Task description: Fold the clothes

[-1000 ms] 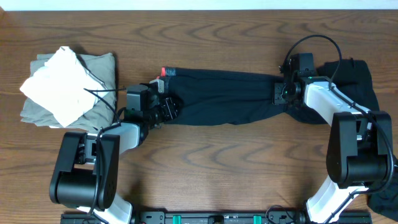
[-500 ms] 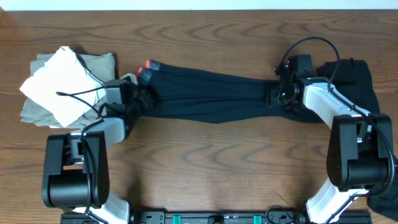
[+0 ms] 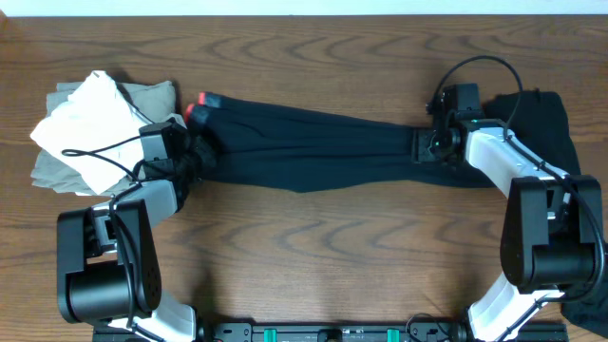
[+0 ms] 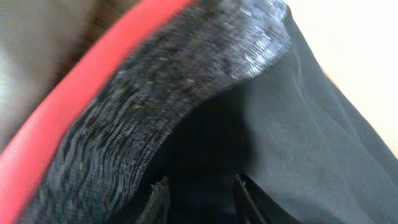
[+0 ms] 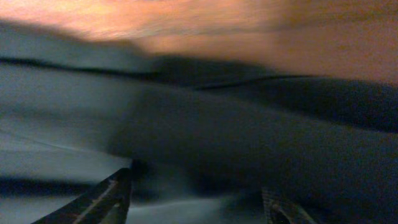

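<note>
The black pants [image 3: 313, 147] lie stretched across the table, with the coral-red waistband lining [image 3: 197, 113] at their left end. My left gripper [image 3: 195, 152] is part open at the waistband end; in the left wrist view its fingers [image 4: 202, 199] stand apart over black cloth below the red lining [image 4: 74, 106]. My right gripper [image 3: 425, 147] is open over the leg ends, and black cloth [image 5: 205, 137] fills the space between its fingers [image 5: 199, 199]. A plain black piece [image 3: 537, 119] lies at the far right, partly under the right arm. The white logo is hidden.
A folded stack of beige and white garments [image 3: 95, 133] sits at the far left, close to my left gripper. Bare wooden table [image 3: 323, 247] lies in front of the pants. The table's far edge [image 3: 304, 16] runs along the top.
My left gripper has pulled the waistband end to the left, toward the beige stack. The pants are now stretched longer and flatter. My right gripper has stayed nearly in place.
</note>
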You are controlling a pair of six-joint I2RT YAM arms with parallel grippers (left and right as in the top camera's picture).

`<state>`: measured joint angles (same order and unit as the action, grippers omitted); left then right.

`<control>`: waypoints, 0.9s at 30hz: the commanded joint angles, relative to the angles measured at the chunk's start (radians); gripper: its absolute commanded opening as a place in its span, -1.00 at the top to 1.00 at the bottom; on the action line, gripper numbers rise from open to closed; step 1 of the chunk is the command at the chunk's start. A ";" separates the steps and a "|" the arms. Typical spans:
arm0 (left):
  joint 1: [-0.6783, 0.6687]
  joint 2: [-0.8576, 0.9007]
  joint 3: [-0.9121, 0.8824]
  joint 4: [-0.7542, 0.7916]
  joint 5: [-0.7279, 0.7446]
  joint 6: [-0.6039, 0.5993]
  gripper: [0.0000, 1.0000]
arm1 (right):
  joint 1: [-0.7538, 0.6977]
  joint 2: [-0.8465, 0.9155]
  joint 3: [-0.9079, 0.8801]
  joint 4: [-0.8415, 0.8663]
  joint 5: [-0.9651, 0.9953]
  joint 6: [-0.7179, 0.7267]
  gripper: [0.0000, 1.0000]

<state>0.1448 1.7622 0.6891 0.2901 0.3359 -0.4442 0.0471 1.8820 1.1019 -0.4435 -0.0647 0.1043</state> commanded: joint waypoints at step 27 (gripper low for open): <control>0.046 0.073 -0.069 0.004 -0.056 0.043 0.21 | -0.211 -0.117 -0.015 -0.032 0.126 0.111 -0.68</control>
<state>0.1688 1.7607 0.6758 0.3332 0.3470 -0.4225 -0.1471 1.8542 1.0897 -0.4686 0.0917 0.2775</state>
